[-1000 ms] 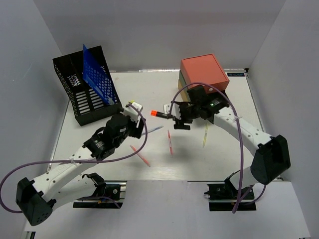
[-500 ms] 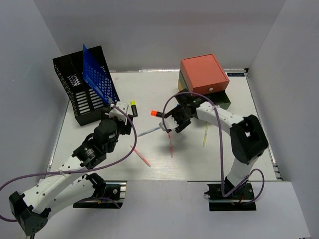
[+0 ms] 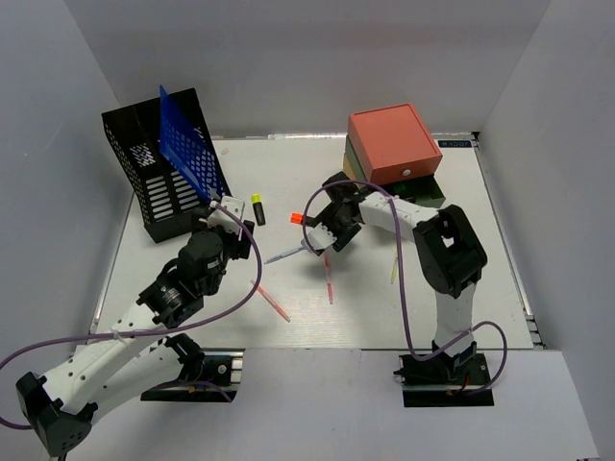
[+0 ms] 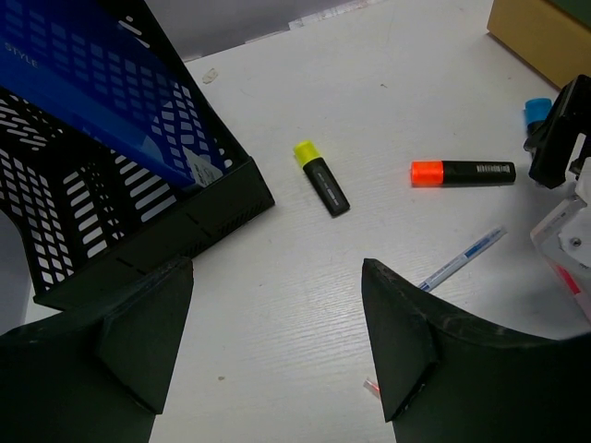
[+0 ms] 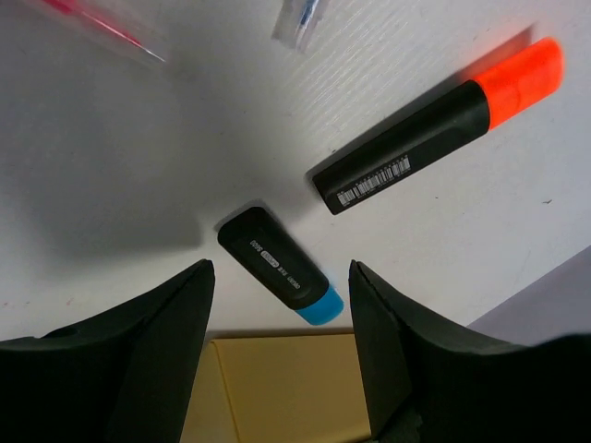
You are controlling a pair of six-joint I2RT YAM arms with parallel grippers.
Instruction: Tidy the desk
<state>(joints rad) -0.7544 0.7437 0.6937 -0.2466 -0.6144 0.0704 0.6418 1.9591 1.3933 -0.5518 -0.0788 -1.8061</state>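
Note:
The white desk (image 3: 288, 173) holds loose pens and highlighters. A yellow-capped highlighter (image 3: 258, 208) lies just right of my left gripper (image 3: 231, 213), which is open and empty above bare desk (image 4: 277, 369). In the left wrist view the yellow highlighter (image 4: 321, 177) lies ahead, beside the orange-capped highlighter (image 4: 462, 173). My right gripper (image 3: 327, 230) is open over a black blue-capped highlighter (image 5: 277, 265), one finger on each side and not touching it. The orange highlighter (image 5: 434, 129) lies just beyond.
A black mesh file rack (image 3: 159, 178) with a blue folder (image 3: 187, 144) stands back left. A stacked orange, green and yellow drawer box (image 3: 394, 144) stands back right, its yellow drawer (image 5: 277, 388) close under my right gripper. A blue pen (image 3: 288, 254), pink pens (image 3: 328, 279) and a yellow pen (image 3: 394, 272) lie mid-desk.
My right gripper has turned and come down and stands over the blue-capped highlighter. My left gripper has drawn back left, leaving the yellow highlighter on the desk.

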